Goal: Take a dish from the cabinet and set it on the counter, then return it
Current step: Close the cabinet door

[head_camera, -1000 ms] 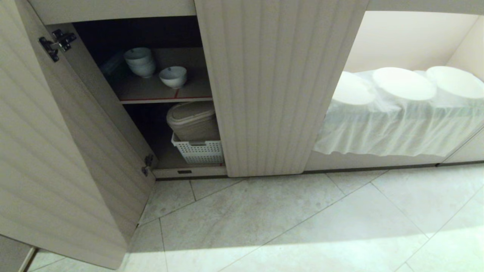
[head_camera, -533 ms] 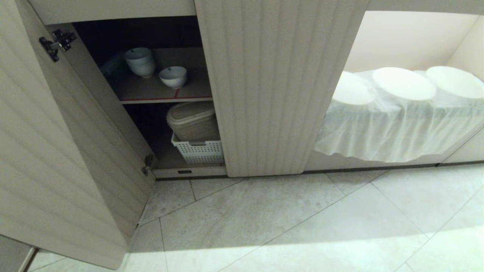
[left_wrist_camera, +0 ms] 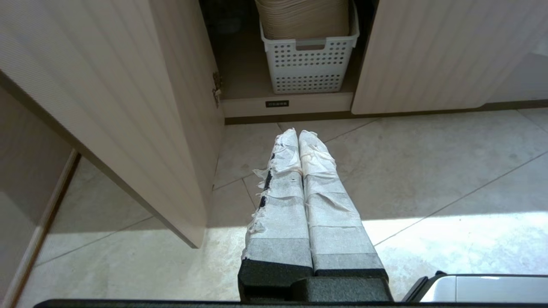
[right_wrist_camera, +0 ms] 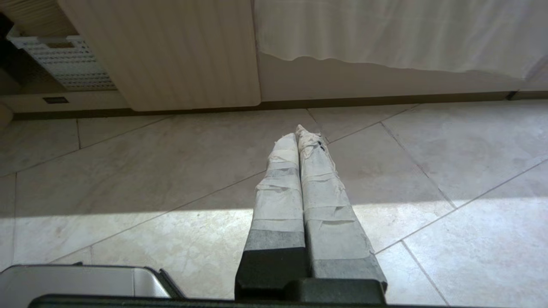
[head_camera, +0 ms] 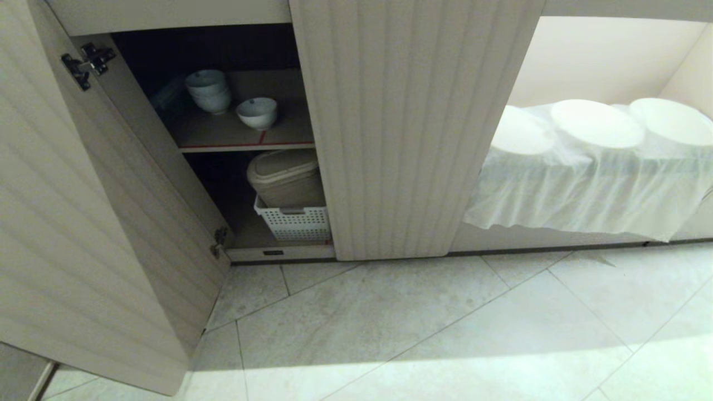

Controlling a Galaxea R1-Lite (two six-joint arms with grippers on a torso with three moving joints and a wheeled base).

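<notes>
My head camera looks down at the cabinet, whose left door stands swung wide toward me while the right one is closed. On the upper shelf, edged in red tape, a single white bowl sits just right of a stack of bowls. Below it a beige lidded bin rests in a white perforated basket. Farther right, a white cloth drapes over an opening, three round white plates on top of it. Pale tiled floor fills the foreground.
</notes>
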